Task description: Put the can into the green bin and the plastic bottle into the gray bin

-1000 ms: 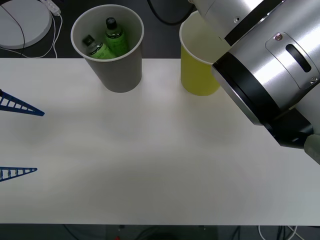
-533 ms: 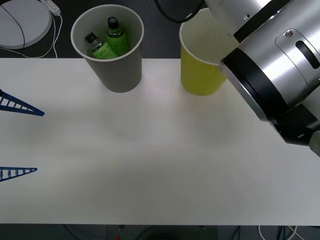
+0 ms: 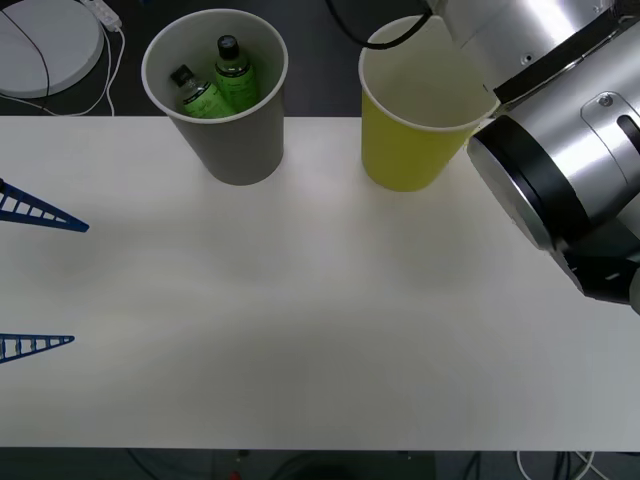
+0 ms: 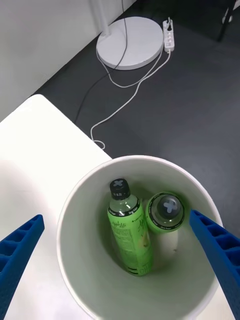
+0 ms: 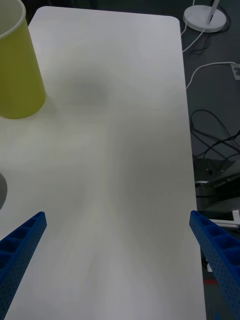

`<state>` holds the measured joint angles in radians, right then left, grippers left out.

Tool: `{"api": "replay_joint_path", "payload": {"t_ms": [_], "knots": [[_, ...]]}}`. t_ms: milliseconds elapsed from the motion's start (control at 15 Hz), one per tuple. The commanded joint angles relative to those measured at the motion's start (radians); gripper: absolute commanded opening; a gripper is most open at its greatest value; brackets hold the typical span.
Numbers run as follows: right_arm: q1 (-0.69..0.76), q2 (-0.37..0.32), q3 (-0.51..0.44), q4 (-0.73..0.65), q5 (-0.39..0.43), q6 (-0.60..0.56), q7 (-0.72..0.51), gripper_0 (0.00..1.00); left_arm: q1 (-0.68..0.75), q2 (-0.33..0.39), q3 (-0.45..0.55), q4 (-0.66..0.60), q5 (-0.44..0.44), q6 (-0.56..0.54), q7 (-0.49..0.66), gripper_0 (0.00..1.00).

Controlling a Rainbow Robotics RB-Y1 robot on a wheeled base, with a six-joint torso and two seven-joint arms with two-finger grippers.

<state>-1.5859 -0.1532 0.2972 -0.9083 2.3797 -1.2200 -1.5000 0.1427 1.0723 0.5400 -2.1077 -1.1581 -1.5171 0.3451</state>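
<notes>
Right gripper (image 4: 116,215) is held wide open with nothing between its blue fingers (image 4: 20,245), as seen in the right wrist view, where it is pointed at the gray bin (image 4: 75,280) from off to the side. In the front view, the silver right arm (image 3: 560,150) is seen reaching in from the right, crossing the far right edge of the green bin (image 3: 405,150).

The bottle (image 4: 127,235) is found inside the gray bin (image 3: 240,150), leaning against the pale inner wall with its black, cross-marked cap uppermost. A second green bottle (image 4: 167,212) is lodged just beside it, touching it, and is viewed end-on from above. In the front view the bottle (image 3: 197,97) is seen on the left of the pair within the bin.

Both bins are stood upright at the far edge of the white table (image 3: 300,330), the gray one on the left and the green one on the right, well apart.

The left gripper (image 3: 80,284) is parked at the left edge of the table, likewise spread wide and empty. A white lamp base (image 3: 40,45) and cables are seen on the dark floor beyond.
</notes>
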Motion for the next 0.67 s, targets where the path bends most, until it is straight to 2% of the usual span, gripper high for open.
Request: {"api": "replay_joint_path", "payload": {"t_ms": [67,667], "knots": [[0.044,-0.019,-0.023,-0.087,-0.002,-0.052,0.026,1.00,0.000,0.000,0.000,0.000,0.000,0.000,0.000,1.00],[0.227,-0.088,-0.064,-0.415,-0.016,-0.164,0.067,1.00,0.000,0.000,0.000,0.000,0.000,0.000,0.000,1.00]]}}
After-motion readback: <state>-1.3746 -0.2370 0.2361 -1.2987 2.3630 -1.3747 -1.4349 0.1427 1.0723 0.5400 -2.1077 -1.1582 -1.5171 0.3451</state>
